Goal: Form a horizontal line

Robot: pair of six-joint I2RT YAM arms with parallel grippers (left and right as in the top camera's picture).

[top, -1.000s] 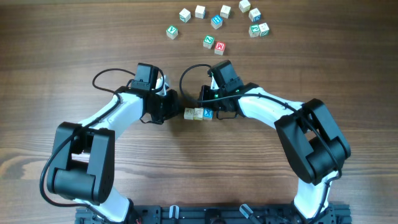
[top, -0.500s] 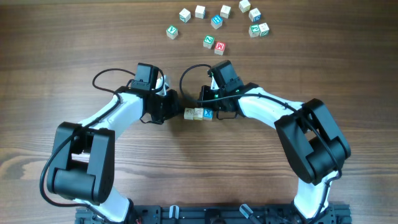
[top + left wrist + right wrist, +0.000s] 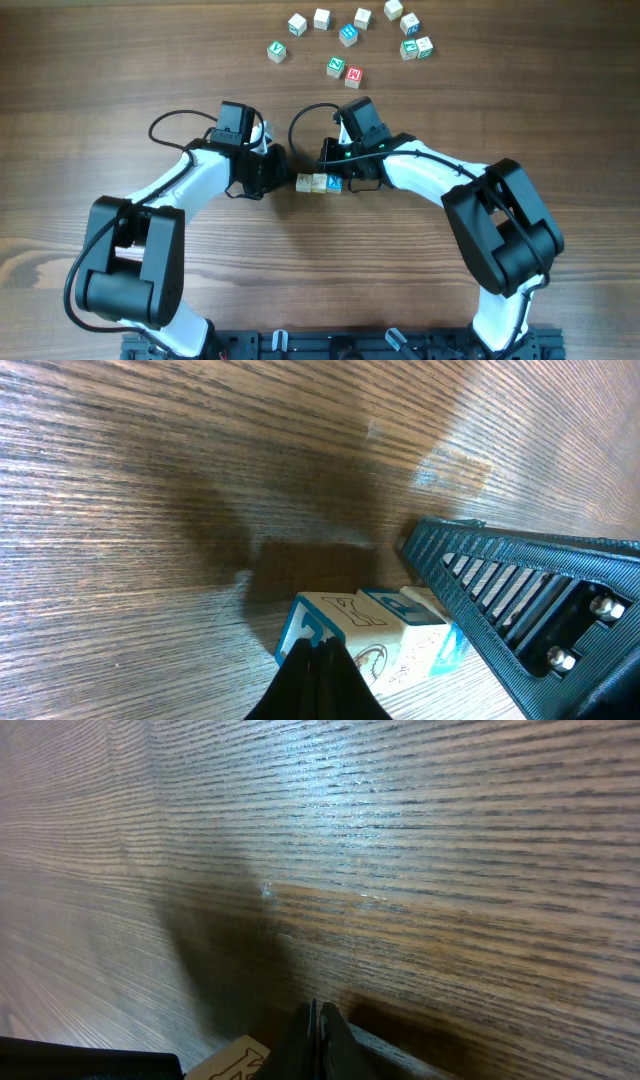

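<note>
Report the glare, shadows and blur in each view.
Overhead: even light, sharp, faint shadows. Left wrist: dark shadow on the brown wooden table beside the row of small wooden letter cubes, pale glare upper right. Right wrist: bright sheen across the top, shadow lower left, left edge blurred.

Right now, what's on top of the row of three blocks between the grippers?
Nothing sits on the row; all three tops show. The right gripper hides the blue end's outer side.
</note>
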